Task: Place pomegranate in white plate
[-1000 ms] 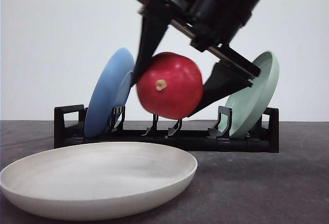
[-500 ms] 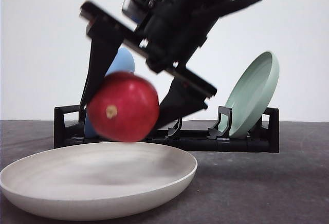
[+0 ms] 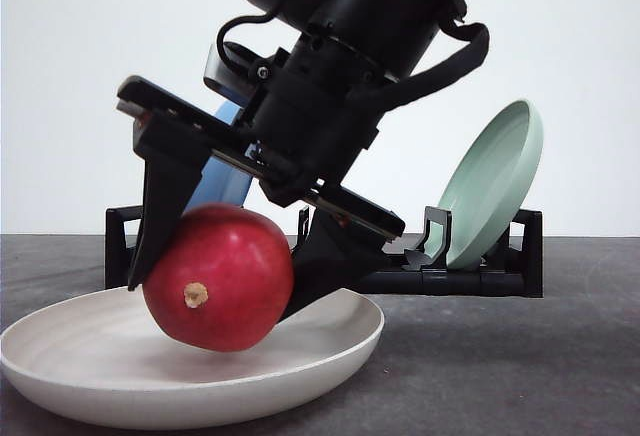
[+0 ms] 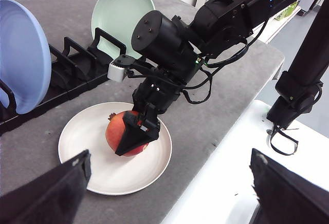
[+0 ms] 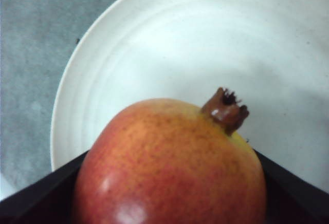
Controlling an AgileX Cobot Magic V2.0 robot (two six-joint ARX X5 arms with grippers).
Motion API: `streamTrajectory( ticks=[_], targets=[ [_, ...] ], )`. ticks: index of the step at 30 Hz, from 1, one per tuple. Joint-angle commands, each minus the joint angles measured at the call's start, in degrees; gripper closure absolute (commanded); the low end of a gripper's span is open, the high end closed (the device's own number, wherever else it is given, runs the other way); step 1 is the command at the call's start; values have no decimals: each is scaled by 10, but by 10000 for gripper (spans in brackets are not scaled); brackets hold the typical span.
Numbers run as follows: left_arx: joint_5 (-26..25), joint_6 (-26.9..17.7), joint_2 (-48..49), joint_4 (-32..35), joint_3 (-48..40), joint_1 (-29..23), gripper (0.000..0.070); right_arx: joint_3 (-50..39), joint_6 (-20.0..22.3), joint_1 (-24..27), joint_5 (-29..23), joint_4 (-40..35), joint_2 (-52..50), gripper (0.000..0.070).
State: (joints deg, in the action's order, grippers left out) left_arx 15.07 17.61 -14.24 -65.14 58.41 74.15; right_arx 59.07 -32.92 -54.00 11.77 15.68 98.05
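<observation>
The pomegranate (image 3: 218, 278), glossy red with a tan calyx nub facing the camera, sits low inside the white plate (image 3: 325, 354) at the table's front left. Whether it touches the plate's floor I cannot tell. My right gripper (image 3: 215, 291) is shut on it, one black finger on each side. From the left wrist view the pomegranate (image 4: 115, 130) lies near the middle of the white plate (image 4: 82, 131), with the right gripper (image 4: 131, 134) clamped around it. My left gripper (image 4: 169, 198) hovers above and apart, its fingers (image 4: 56, 193) spread wide and open. Up close, the pomegranate (image 5: 169, 167) lies over the white plate (image 5: 154, 39).
A black dish rack (image 3: 470, 276) stands behind the white plate, holding a blue plate (image 4: 20, 62) at its left end and a pale green plate (image 3: 495, 181) at its right end. The grey table's edge (image 4: 257, 75) and a white surface lie beyond the right arm.
My right gripper has carried the pomegranate left and down, from mid-air in front of the rack into the white plate.
</observation>
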Motion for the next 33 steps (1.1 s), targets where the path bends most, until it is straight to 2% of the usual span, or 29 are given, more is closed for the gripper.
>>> streamTrajectory(
  ticks=[1,3,5,8,10,17,22,28,33],
  targets=[
    [2,-4,-3,4,5,8,104,10,13,-7,0,-6,8,271],
    [2,-4,-3,4,5,8,104,10,16,-7,0,-6,9,270],
    [2,-4,-3,4,5,8,104,10,17,-6,0,-5,9,227],
    [2,-4,-3,4,5,8,104,10,18,-6,0,-3,9,70],
    [2,-4,-3,4,5,8,104,10,19,-6,0,-1,8,2],
    [1,-4,-3,4,5,8,104,10,34,-5,-15,1,2,0],
    [2,-2,-3,4,5,8,104,10,43,-1,-15,9,-47,0],
    [4,-2,-3,3,5,8,104,10,65,1,-15,74,-170,0],
    [4,17,-3,5,5,8,104,10,106,1,-18,147,-312,0]
  ],
)
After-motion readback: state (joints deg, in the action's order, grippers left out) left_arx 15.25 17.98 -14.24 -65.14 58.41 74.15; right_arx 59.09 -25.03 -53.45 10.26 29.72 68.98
